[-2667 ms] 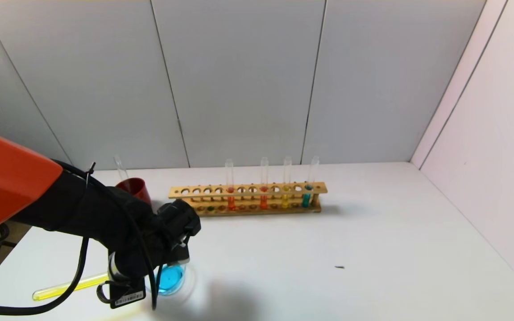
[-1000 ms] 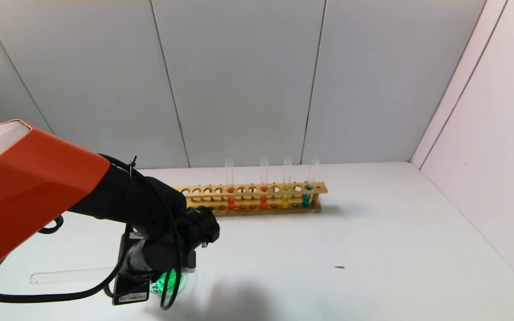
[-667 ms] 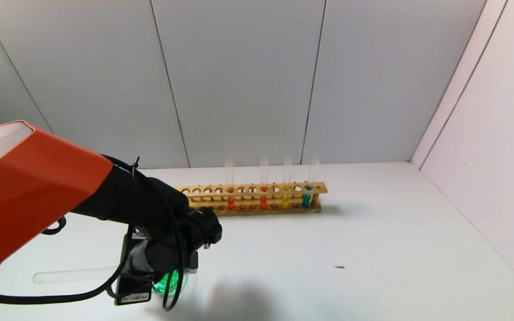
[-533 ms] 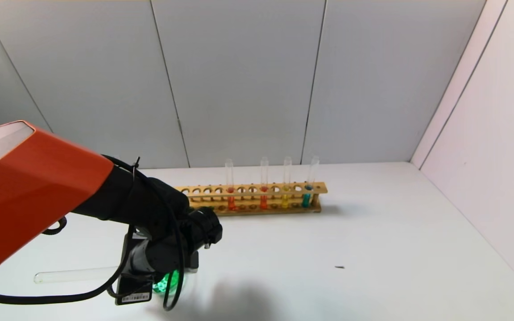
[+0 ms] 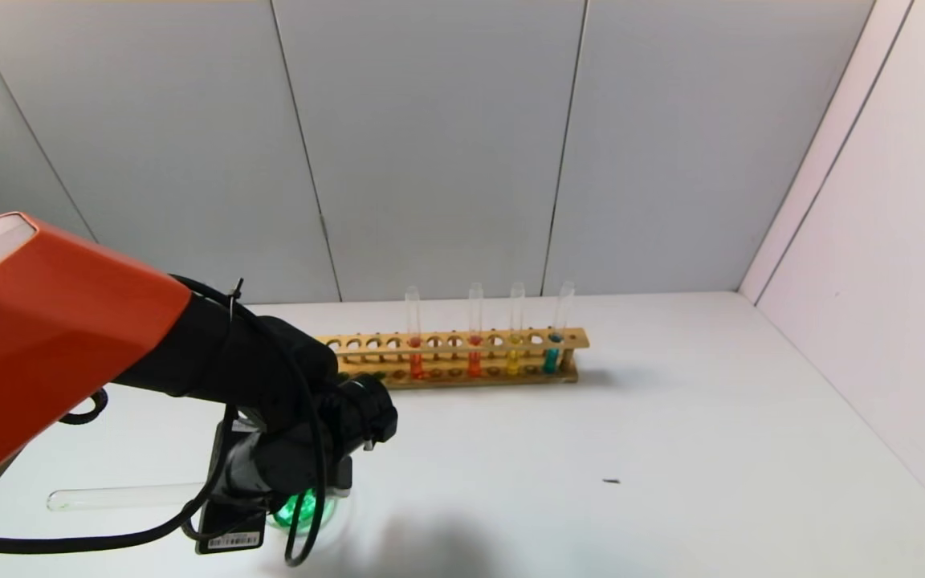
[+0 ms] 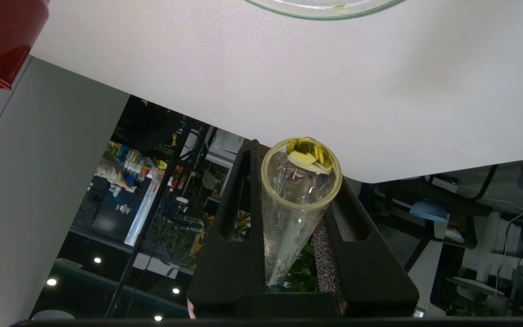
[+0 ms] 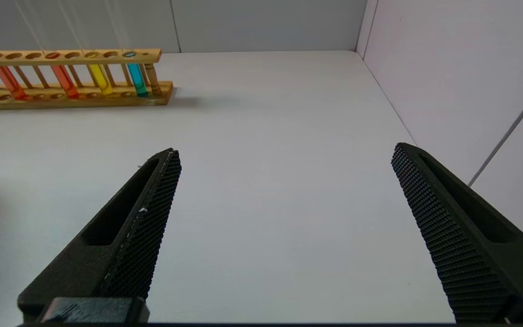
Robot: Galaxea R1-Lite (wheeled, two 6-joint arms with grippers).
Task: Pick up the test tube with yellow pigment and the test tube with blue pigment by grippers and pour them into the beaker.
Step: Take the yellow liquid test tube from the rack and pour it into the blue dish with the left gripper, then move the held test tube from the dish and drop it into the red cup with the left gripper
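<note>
Left tool (image 6: 295,236) — drained tube (image 6: 295,213), green-filled beaker (image 5: 302,511)

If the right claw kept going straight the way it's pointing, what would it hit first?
Probably nothing soon. The right claw, wide open, points over bare table toward the back wall; the tube rack sits off to one side. Depth is unclear.

a barcode sticker (image 5: 229,541) on the left gripper (image 5: 270,490) is too small to read.
</note>
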